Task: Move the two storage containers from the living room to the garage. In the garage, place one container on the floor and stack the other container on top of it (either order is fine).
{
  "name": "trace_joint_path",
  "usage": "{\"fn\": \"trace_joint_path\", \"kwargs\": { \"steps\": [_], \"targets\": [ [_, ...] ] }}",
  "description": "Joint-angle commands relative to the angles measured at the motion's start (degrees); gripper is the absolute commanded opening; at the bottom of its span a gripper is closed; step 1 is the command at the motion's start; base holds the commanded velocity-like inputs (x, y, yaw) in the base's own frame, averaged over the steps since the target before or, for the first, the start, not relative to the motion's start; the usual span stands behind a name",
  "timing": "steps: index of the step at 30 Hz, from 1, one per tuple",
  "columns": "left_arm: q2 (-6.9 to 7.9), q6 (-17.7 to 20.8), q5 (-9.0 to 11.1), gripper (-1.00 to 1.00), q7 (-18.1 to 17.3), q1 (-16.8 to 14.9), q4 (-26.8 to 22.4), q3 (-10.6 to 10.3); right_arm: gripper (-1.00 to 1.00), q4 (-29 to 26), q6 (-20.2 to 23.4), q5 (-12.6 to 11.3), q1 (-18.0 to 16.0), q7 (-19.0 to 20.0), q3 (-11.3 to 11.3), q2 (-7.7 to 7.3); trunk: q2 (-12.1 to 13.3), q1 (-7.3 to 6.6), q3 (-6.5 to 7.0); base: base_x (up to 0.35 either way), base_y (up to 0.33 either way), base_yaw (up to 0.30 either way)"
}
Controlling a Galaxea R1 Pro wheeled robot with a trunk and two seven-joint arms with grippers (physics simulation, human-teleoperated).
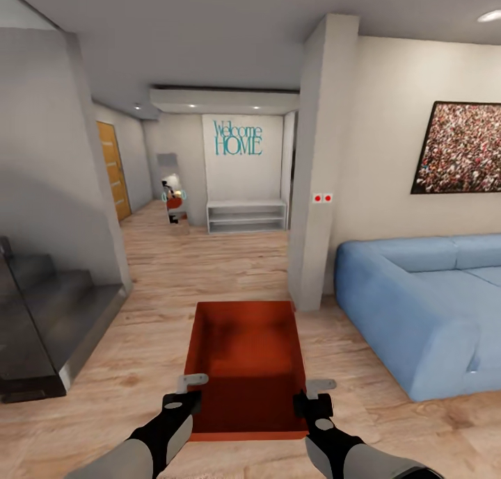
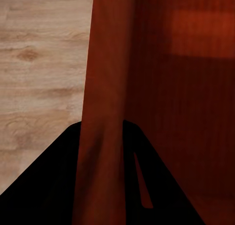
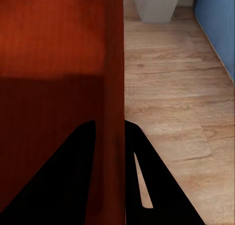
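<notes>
1. Head view has the orange-red storage container (image 1: 247, 368) held out in front, right between the two hands, open top facing up, above the light wood plank floor (image 1: 174, 284) of the living room.
2. Left hand (image 1: 189, 390) is clamped on the container's left wall near the close corner. Left wrist view backs that up: the thin wall (image 2: 103, 112) runs straight between the two dark fingers (image 2: 49, 186), one finger outside over the planks, the other inside over the ribbed bottom (image 2: 186, 112).
3. Right hand (image 1: 311, 394) does the same on the right wall. Right wrist view shows that wall (image 3: 113, 87) pinched between its fingers (image 3: 161, 186), bin interior on one side, wood floor (image 3: 171, 102) on the other.
4. So both hands are closed, each gripping a side wall of the same bin, and the bin stretches away forward from them.
5. Off past the right hand sits the blue sofa (image 1: 424, 305), and beyond the bin's far end stands a grey pillar (image 1: 316, 173).
6. Out past the left hand there's a dark staircase (image 1: 49, 319). Way beyond, a "Welcome HOME" wall (image 1: 238, 140) with a low white shelf (image 1: 247, 216).
</notes>
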Motion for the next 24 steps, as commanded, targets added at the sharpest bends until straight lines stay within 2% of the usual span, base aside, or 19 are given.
{"fn": "trace_joint_path", "kwargs": {
  "steps": [1, 10, 16, 24],
  "targets": [
    [0.99, 0.17, 0.4, -1.0, 0.52, -0.05, 0.02, 0.62, -1.0, -0.05, -0.45, -0.65, -0.05, 0.0, 0.37, -0.01, -0.06, 0.01, -0.08, 0.0, 0.0, 0.3],
    [1.0, 0.12, 0.4, -1.0, 0.51, -0.05, 0.02, 0.62, -1.0, -0.05, -0.45, -0.65, -0.05, 0.0, 0.37, -0.01, -0.06, 0.01, -0.08, 0.01, 0.0, 0.3],
    [1.07, 0.04, 0.4, -1.0, 0.48, -0.05, 0.02, 0.62, -1.0, -0.05, -0.45, -0.67, -0.05, 0.0, 0.37, -0.01, -0.06, 0.01, -0.08, 0.178, 0.0, 0.289],
    [1.09, 0.03, 0.4, -1.0, 0.44, -0.05, 0.09, 0.62, -1.0, -0.05, -0.45, -0.73, -0.05, 0.0, 0.37, -0.02, -0.06, 0.01, -0.08, 0.312, 0.0, 0.045]
  ]
}}
